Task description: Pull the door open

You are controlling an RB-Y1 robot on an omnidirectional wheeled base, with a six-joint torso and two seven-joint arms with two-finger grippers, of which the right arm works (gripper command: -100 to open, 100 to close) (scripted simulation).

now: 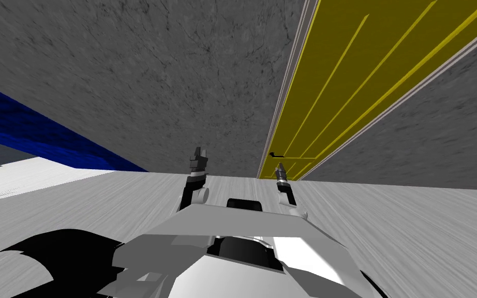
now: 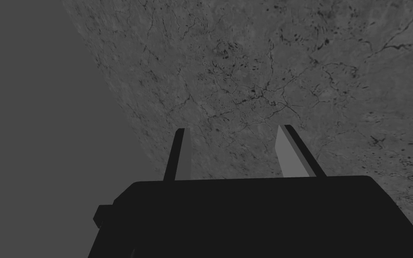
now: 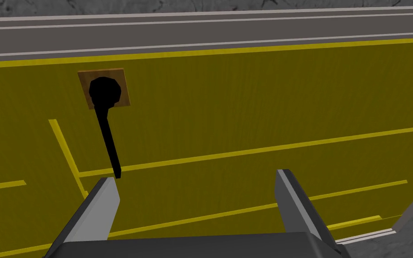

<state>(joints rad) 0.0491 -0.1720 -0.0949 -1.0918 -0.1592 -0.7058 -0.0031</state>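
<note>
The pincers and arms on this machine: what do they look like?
The left pincer and right pincer are each a dark box bearing two thin, light grey, blade-like fingers with slanted tips. Behind them, the left forearm is dark with a pale round joint, the right forearm white-grey below a dark wrist.

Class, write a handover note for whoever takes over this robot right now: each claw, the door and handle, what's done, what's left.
Right claw: open, holding nothing, facing the yellow door. The black lever handle ends just off one fingertip, not between the fingers.
Left claw: open, idle before the grey wall.
Done: the approach to the handle.
Left: line up, close on the handle, pull. The door looks shut in its frame.
</note>
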